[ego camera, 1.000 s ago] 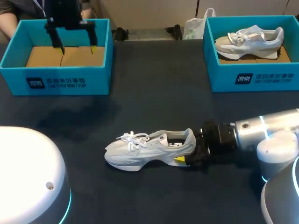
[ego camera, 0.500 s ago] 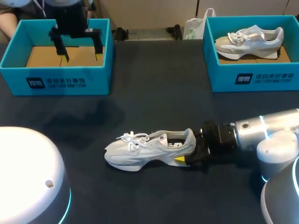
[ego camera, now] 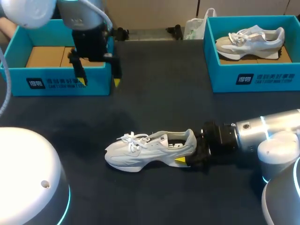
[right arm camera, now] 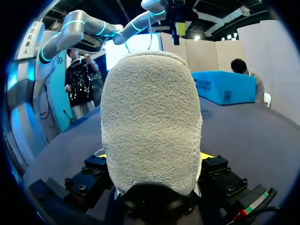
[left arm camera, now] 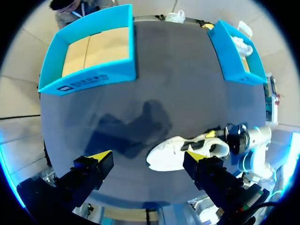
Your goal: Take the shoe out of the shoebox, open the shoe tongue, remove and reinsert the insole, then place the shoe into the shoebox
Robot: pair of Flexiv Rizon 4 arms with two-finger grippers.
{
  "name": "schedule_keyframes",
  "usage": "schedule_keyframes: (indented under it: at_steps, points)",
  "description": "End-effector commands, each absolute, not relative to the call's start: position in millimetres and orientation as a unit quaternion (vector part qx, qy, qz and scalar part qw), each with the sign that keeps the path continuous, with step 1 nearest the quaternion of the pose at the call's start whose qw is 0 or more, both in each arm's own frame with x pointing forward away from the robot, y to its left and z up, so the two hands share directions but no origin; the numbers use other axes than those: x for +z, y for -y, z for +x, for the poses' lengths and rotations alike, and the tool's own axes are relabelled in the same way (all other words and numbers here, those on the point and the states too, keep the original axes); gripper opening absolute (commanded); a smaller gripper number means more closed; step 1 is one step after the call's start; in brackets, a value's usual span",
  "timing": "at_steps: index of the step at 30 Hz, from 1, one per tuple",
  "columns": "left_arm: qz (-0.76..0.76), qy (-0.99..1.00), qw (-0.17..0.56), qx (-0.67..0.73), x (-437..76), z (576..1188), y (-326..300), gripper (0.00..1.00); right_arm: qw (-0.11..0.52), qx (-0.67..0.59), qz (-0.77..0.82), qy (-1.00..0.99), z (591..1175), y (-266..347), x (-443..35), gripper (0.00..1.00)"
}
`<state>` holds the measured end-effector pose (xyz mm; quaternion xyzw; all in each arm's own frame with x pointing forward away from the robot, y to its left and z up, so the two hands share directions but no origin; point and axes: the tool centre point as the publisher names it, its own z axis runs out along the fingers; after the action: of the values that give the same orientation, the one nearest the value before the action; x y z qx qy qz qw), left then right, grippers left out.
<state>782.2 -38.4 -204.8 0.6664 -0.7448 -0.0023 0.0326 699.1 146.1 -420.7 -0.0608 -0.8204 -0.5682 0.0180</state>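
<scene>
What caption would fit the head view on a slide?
Right gripper holds the white shoe by its heel on the table; open left gripper hangs by the left shoebox.

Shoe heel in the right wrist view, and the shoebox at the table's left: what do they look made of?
The shoe heel looks like suede or a fleecy textile, off-white and matte: its surface is nubby and fuzzy, with no shine. The left shoebox looks like cardboard: smooth teal printed walls, and a plain brown floor with a flap seam.
</scene>
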Motion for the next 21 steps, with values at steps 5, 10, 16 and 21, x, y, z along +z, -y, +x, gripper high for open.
schedule_keyframes:
  at_steps: [5, 10, 16, 21]
  points:
    - [0.635, 0.772, 0.032, 0.003, -229, 747, 87, 1.00, 0.019, -0.566, -0.061, 0.822, 698, -148, -420, 0.00]
    - [0.644, 0.764, 0.037, 0.006, -230, 731, 120, 1.00, 0.019, -0.566, -0.061, 0.822, 698, -148, -420, 0.00]
    - [0.658, 0.752, 0.030, -0.002, -227, 721, 138, 1.00, 0.019, -0.566, -0.061, 0.822, 698, -148, -420, 0.00]
    - [0.658, 0.752, 0.030, -0.002, -227, 721, 138, 1.00, 0.019, -0.566, -0.061, 0.822, 698, -148, -420, 0.00]
